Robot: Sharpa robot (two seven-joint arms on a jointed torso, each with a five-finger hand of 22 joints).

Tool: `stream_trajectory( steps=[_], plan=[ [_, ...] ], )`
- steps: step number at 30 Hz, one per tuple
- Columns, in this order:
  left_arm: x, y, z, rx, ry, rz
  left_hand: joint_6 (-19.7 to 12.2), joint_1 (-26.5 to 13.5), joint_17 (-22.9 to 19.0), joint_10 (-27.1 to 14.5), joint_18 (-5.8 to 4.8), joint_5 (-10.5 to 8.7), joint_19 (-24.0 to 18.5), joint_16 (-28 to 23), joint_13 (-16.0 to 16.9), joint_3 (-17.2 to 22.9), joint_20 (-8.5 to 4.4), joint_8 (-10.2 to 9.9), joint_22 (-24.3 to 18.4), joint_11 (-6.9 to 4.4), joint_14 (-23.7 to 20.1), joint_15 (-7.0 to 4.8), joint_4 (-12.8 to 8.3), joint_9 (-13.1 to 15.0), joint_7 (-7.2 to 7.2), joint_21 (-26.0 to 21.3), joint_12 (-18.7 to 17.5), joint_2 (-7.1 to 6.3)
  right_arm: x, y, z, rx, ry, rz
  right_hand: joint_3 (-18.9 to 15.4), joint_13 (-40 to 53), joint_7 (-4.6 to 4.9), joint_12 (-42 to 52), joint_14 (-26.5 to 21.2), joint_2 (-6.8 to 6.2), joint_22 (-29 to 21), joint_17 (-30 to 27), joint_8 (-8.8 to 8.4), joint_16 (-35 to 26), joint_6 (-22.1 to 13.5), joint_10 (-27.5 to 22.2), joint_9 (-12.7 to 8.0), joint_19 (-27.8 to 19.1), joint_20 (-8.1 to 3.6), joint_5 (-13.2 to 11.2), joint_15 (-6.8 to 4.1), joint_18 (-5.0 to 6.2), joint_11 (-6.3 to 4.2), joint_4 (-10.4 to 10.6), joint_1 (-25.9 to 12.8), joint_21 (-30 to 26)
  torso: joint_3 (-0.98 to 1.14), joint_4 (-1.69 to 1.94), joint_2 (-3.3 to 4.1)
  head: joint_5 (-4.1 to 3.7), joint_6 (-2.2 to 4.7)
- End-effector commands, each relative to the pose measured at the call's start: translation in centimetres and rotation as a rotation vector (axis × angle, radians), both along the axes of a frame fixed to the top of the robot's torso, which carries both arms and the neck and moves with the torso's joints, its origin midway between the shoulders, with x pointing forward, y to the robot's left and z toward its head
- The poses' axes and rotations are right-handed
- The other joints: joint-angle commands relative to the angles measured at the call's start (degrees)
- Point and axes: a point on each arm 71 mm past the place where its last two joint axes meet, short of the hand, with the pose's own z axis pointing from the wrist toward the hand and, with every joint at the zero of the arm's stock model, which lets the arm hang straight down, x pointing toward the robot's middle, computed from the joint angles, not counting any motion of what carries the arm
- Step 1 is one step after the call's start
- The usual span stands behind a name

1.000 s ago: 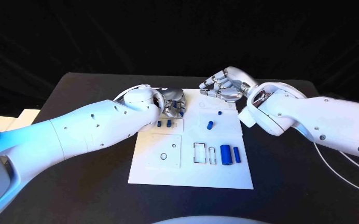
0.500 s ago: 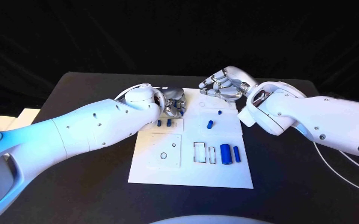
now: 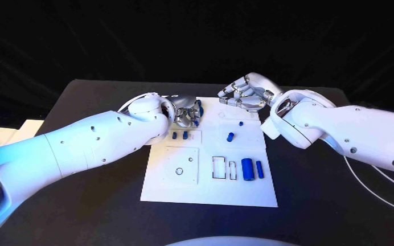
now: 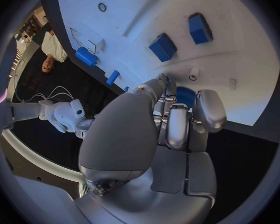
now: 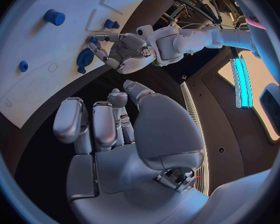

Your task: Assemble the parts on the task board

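While left hand (image 3: 185, 113) hovers over task board (image 3: 176, 189) far-left corner, fingers (image 4: 177, 124) grasp blue part (image 4: 185, 95). Right hand (image 3: 243, 94) idle at far edge, fingers curled, nothing held. Step: placement. Next: align part over seat, lower.

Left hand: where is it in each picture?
Head view: left hand at the task board's far left corner, holding a blue part.
Left wrist view: in the middle, above the board.
Right wrist view: at the board's edge.
Shared landmark: the task board.
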Motion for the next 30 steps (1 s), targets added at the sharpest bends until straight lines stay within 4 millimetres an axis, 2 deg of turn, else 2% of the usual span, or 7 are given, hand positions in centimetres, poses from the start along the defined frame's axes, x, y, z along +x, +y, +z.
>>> stream_trajectory(
  steps=[1,8,15,19,22,30],
  plan=[
    [-0.1,0.6,0.9,-0.085,0.007,0.018,0.40,-0.82,-0.18,0.52,-0.81,-0.08,0.54,0.36,-0.11,0.47,0.04,-0.38,2.67,0.04,0.49,-0.02,-0.13,-0.12,0.07,0.27,-0.55,0.10,0.0,0.1,0.0,-0.002,-0.009,0.010,0.10,0.05,0.01,0.04,1.49,0.43,0.04,0.05,-0.07,-0.19,-0.33,-0.18,0.08,-0.39,0.02,0.19,0.40,0.66,0.04,0.23,-0.04,-0.33,0.07,0.06,-0.06,0.28,0.41],
    [-0.2,3.3,2.3,-0.108,0.082,0.061,0.38,-1.29,-0.65,0.58,-0.77,-0.10,0.43,0.16,-0.20,0.92,0.13,-0.78,2.68,0.15,0.38,0.05,-0.26,-0.29,0.11,0.08,-1.19,-0.05,-0.1,0.0,0.0,-0.003,-0.010,0.010,0.10,0.05,0.01,0.04,1.49,0.43,0.04,0.05,-0.07,-0.19,-0.33,-0.18,0.08,-0.39,0.02,0.19,0.40,0.66,0.04,0.23,-0.04,-0.33,0.04,0.13,0.00,0.52,0.46],
    [0.1,5.7,2.4,-0.087,0.126,0.109,0.40,-1.64,-1.06,0.64,-0.76,-0.14,0.36,-0.02,-0.23,1.08,0.18,-1.01,2.71,0.18,0.25,0.09,-0.29,-0.38,0.11,0.02,-1.54,-0.22,-0.1,-0.1,0.0,-0.005,-0.010,0.008,0.10,0.05,0.01,0.04,1.49,0.43,0.04,0.05,-0.07,-0.19,-0.33,-0.18,0.08,-0.39,0.02,0.19,0.40,0.66,0.04,0.23,-0.04,-0.33,-0.05,0.15,0.03,0.43,0.31],
    [0.2,6.2,2.2,-0.083,0.137,0.119,0.39,-1.66,-1.07,0.64,-0.76,-0.14,0.36,-0.03,-0.23,1.09,0.18,-1.02,2.71,0.19,0.24,0.09,-0.30,-0.38,0.11,0.00,-1.56,-0.23,-0.1,-0.1,0.0,-0.005,-0.010,0.008,0.10,0.05,0.01,0.04,1.49,0.43,0.04,0.05,-0.07,-0.19,-0.33,-0.18,0.08,-0.39,0.02,0.19,0.40,0.66,0.04,0.23,-0.04,-0.33,-0.15,-0.01,0.13,0.72,0.35],
    [0.2,6.3,2.0,-0.080,0.143,0.121,0.40,-1.74,-1.10,0.65,-0.77,-0.13,0.35,-0.05,-0.24,1.19,0.20,-1.10,2.75,0.20,0.22,0.11,-0.32,-0.42,0.12,0.04,-1.69,-0.24,-0.1,-0.1,0.0,-0.005,-0.009,0.008,0.10,0.05,0.01,0.04,1.49,0.43,0.04,0.05,-0.07,-0.19,-0.33,-0.18,0.08,-0.39,0.02,0.19,0.40,0.66,0.04,0.23,-0.04,-0.33,-0.12,-0.11,0.12,0.91,0.25],
    [0.3,5.7,1.4,-0.068,0.137,0.110,0.40,-1.75,-1.14,0.67,-0.76,-0.13,0.33,-0.06,-0.25,1.23,0.21,-1.13,2.74,0.20,0.20,0.11,-0.33,-0.43,0.11,0.00,-1.72,-0.23,-0.1,0.0,0.0,-0.005,-0.009,0.010,0.10,0.05,0.01,0.04,1.49,0.43,0.04,0.05,-0.07,-0.19,-0.33,-0.18,0.08,-0.39,0.02,0.19,0.40,0.66,0.04,0.23,-0.04,-0.33,-0.10,0.05,0.07,0.89,0.10]
  ],
)
